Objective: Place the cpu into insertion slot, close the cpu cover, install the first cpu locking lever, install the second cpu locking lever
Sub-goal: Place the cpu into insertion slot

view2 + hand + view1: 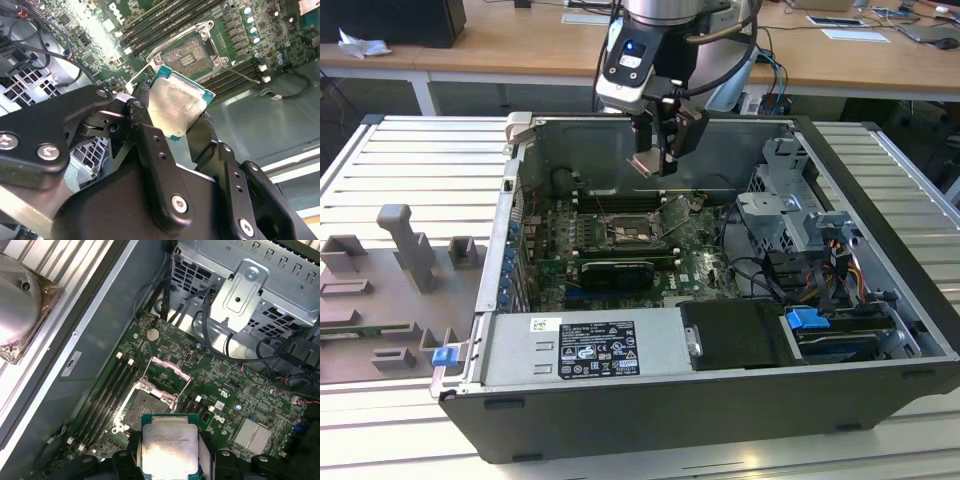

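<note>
Black gripper (pixel 174 111) clamps the flat silver-grey square cpu (pixel 170 447) above the empty, dark square insertion slot (pixel 145 407). Thin silver cpu cover (pixel 168 371) stands raised; no step is complete.

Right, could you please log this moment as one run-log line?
gripper: shut on cpu | cpu: airborne, clear of insertion slot | insertion slot: empty | cpu cover: open

A lab or workshop is suggested: an opened computer case (pixel 620 425) is set on a slotted aluminium bench (pixel 410 160) – wooden desks (pixel 520 45) are ranged behind.
</note>
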`<state>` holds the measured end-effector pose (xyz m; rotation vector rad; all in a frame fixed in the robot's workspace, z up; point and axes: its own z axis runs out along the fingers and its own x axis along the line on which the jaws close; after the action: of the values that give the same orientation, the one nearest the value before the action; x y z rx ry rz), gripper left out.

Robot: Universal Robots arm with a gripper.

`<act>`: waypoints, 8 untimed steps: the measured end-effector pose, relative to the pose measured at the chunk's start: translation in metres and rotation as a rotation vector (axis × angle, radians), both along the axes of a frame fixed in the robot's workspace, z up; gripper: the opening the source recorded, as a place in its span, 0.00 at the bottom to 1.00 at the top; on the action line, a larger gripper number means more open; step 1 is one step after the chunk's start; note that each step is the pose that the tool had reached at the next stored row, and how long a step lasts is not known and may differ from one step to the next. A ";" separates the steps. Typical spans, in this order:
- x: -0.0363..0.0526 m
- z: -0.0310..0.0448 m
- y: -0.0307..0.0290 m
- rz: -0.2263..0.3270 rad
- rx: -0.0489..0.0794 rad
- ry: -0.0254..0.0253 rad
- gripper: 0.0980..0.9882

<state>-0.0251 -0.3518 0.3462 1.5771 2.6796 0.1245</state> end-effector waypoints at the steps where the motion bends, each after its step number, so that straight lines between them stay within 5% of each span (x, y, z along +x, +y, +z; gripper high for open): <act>1: 0.0000 -0.0008 0.0000 -0.002 -0.002 0.0000 0.50; 8: 0.0000 -0.0058 0.0000 -0.016 -0.020 0.0000 0.50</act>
<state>-0.0251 -0.3518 0.3404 1.5929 2.6589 0.0972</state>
